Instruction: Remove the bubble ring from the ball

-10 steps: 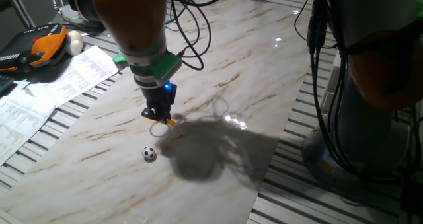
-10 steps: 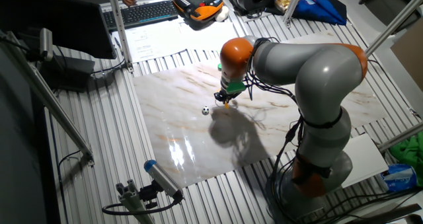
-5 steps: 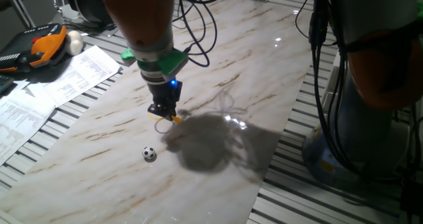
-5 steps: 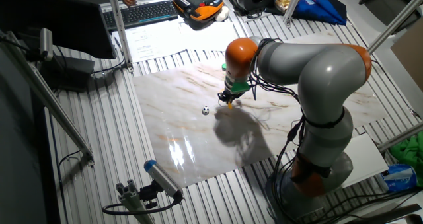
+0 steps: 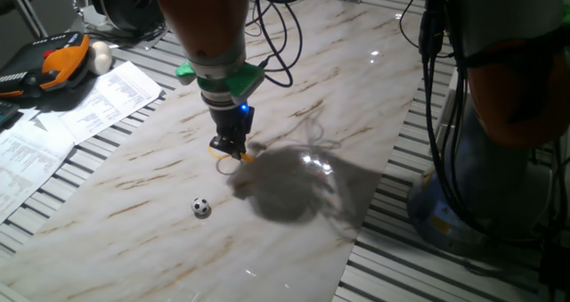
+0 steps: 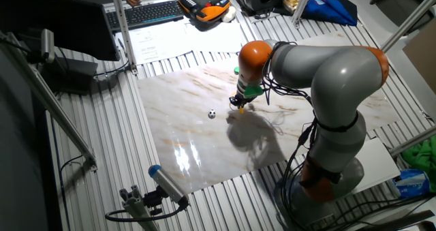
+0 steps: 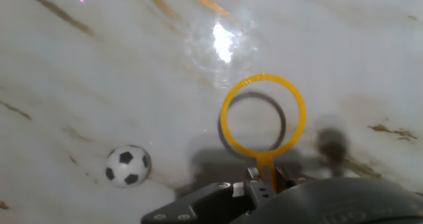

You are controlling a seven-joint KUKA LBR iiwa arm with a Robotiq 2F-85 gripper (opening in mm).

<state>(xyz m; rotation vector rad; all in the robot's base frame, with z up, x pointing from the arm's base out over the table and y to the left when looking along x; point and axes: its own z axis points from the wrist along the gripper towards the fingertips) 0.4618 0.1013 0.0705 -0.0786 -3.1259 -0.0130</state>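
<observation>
My gripper (image 5: 230, 150) is shut on the stubby handle of the bubble ring (image 7: 264, 115), a thin yellow-orange loop that I hold just above the marble tabletop (image 5: 338, 79). The ring (image 5: 233, 156) also shows under the fingers in one fixed view and as a speck in the other fixed view (image 6: 240, 109). The ball (image 5: 201, 208), a tiny black-and-white soccer ball, lies alone on the marble, apart from the ring and to the near left of the gripper. It shows at lower left in the hand view (image 7: 127, 165) and in the other fixed view (image 6: 212, 113).
Printed papers (image 5: 85, 106) lie off the marble's left edge, with an orange-and-black pendant (image 5: 49, 63) and a plain white ball (image 5: 100, 57) beyond them. Dangling cables (image 5: 267, 35) hang behind the arm. The robot base (image 6: 327, 170) stands at the marble's right side.
The gripper, holding the ring, has moved right and away from the ball. The ball has stayed where it was.
</observation>
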